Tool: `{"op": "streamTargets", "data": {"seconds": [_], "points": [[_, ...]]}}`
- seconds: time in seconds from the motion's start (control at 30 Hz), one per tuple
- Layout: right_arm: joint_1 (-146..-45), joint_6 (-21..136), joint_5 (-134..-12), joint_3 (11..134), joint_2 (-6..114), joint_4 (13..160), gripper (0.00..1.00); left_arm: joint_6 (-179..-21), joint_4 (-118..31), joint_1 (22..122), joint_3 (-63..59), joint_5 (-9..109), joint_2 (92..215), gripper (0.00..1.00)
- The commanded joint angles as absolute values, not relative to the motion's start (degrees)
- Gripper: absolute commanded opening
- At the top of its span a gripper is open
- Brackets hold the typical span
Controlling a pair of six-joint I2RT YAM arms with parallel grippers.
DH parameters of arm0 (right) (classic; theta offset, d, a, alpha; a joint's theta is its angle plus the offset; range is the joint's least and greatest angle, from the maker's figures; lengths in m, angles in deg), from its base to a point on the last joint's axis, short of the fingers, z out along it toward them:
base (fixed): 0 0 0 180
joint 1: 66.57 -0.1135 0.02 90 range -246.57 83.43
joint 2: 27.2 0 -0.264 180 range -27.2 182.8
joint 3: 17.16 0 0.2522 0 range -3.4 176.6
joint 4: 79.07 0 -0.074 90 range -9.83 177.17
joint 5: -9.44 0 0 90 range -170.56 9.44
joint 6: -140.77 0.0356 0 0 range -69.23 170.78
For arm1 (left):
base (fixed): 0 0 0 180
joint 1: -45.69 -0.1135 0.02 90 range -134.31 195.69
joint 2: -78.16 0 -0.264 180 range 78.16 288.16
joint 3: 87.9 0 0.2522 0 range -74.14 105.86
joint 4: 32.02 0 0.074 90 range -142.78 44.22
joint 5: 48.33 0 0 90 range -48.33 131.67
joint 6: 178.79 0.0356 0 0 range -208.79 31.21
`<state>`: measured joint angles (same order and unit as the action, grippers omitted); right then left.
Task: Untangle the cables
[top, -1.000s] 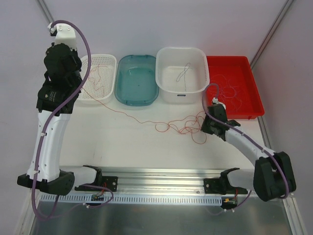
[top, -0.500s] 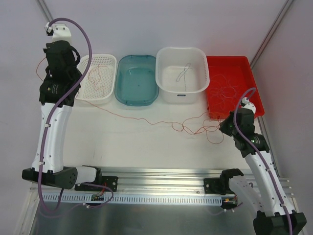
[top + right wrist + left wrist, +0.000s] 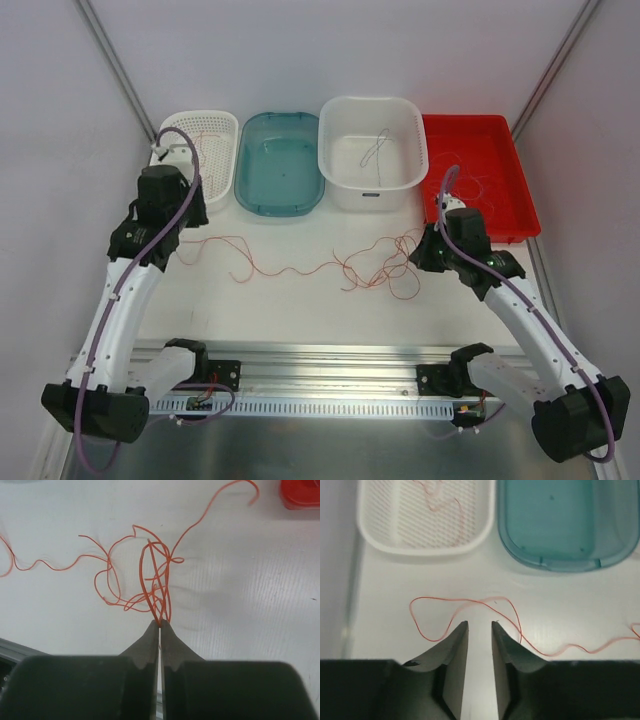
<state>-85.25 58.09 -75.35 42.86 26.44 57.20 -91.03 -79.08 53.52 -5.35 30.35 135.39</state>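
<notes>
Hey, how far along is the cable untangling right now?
Partly done. Sorted: red wires lie in the mesh basket and the red tray, and a grey wire in the white tub. In hand: the right tool is shut on strands of the red tangle on the table. The left tool is open over a loose red wire, gripping nothing. Left: the tangle is knotted, and that wire isn't binned.

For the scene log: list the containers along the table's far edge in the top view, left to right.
White mesh basket → teal tub → white basin → red tray.
</notes>
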Motion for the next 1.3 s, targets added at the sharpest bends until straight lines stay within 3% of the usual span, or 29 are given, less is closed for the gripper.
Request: {"op": "streamTargets", "data": {"seconds": [0.0, 0.1, 0.2, 0.33, 0.43, 0.77, 0.9, 1.17, 1.27], "points": [[-87.22, 56.57, -74.41, 42.74, 28.42, 61.33, 0.01, -98.01, -79.09, 54.21, -12.94, 45.69, 137.22, 0.28], [-88.19, 56.66, -74.76, 42.56, 30.1, 62.12, 0.01, -98.63, -78.65, 55.79, -16.73, 46.59, 139.94, 0.49], [-88.54, 56.14, -74.93, 42.65, 31.15, 62.21, 0.01, -98.2, -78.3, 58.25, -18.06, 46.23, 142.84, 0.62], [-89.24, 55.08, -74.5, 42.91, 31.86, 61.95, 0.01, -96.44, -77.16, 69.91, -16.75, 44.22, 148.1, 0.84], [-89.51, 54.56, -74.05, 43.0, 31.77, 62.12, 0.01, -93.37, -75.05, 74.86, -15.43, 44.48, 152.85, 0.86], [-90.56, 52.09, -72.74, 42.47, 30.89, 61.51, 0.01, -83.36, -72.85, 81.37, -8.41, 42.63, 171.14, 0.81], [-90.91, 51.57, -72.47, 42.21, 30.1, 60.98, 0.01, -79.13, -72.67, 81.55, -7.26, 41.93, 175.71, 0.68], [-91.09, 51.13, -72.73, 41.77, 28.34, 60.1, 0.01, -75.52, -72.67, 81.55, -6.73, 42.64, 180.02, 0.61], [-91.0, 51.04, -73.0, 41.6, 28.08, 60.01, 0.01, -75.95, -72.67, 81.55, -6.2, 43.16, 182.22, 0.5]]}}
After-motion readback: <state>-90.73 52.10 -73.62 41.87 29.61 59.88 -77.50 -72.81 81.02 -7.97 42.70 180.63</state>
